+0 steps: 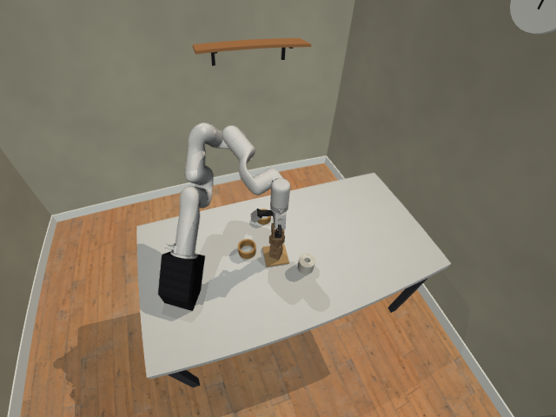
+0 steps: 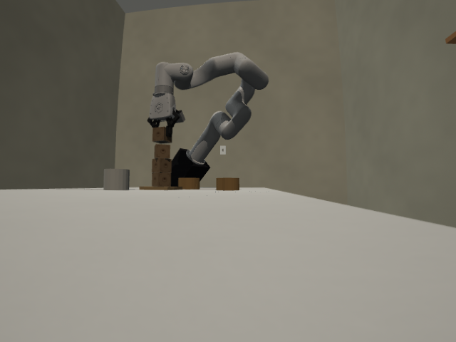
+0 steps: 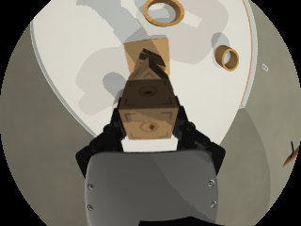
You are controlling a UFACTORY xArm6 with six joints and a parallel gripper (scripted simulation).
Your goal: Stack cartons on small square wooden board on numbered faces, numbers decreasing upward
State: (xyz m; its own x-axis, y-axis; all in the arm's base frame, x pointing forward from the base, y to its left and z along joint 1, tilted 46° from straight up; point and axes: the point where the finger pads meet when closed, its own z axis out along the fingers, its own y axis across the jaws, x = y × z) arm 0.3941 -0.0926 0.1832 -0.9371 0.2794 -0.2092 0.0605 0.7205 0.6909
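Three brown cartons [image 2: 161, 165] stand stacked in a column on the small wooden board [image 2: 160, 187], which also shows in the overhead view [image 1: 275, 257]. My gripper [image 2: 162, 127] is shut on the fourth carton [image 2: 161, 135] and holds it straight above the column, with a small gap over the top stacked carton [image 2: 162, 151]. In the wrist view the held carton [image 3: 149, 121] sits between my fingers with the column [image 3: 149, 72] right below it. The numbered faces are hidden.
A grey roll [image 1: 307, 262] stands right of the board. One brown ring [image 1: 247, 248] lies left of the board, another [image 1: 263, 218] behind it near the arm. The black arm base [image 1: 180, 280] stands at the table's left.
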